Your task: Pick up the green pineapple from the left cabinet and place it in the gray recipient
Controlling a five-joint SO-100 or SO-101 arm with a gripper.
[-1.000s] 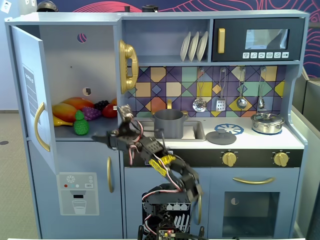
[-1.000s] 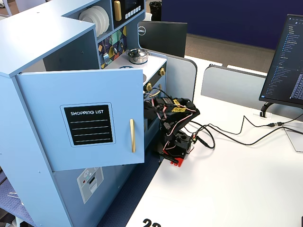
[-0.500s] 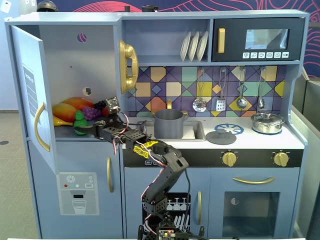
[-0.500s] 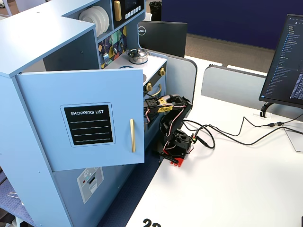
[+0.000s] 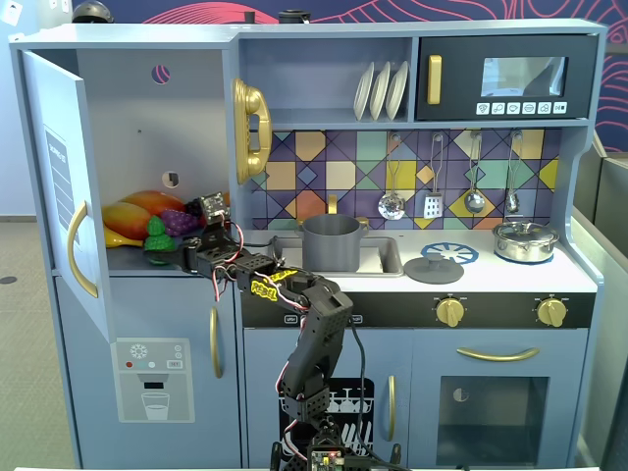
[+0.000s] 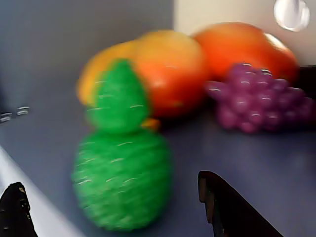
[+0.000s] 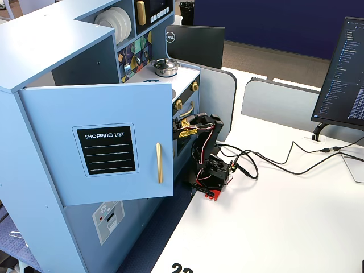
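Note:
The green pineapple [image 5: 156,240] stands upright at the front of the left cabinet's shelf [image 5: 128,261]. The cabinet door [image 5: 59,186] is swung open. In the wrist view the pineapple [image 6: 123,168] fills the lower middle. My gripper [image 6: 109,183] is open, with one black finger [image 6: 17,212] to its left and the other finger [image 6: 232,207] to its right, neither touching it. In a fixed view the gripper [image 5: 184,255] reaches into the cabinet from the right. The gray recipient [image 5: 332,242] sits in the sink. From the side, the open door [image 7: 108,153] hides pineapple and gripper.
Orange-yellow mangoes [image 5: 137,211] and a purple grape bunch [image 5: 182,221] lie just behind the pineapple. A gold phone [image 5: 250,128] hangs on the cabinet's right wall. A gray lid [image 5: 433,267] and a silver lidded pot [image 5: 525,240] stand on the counter.

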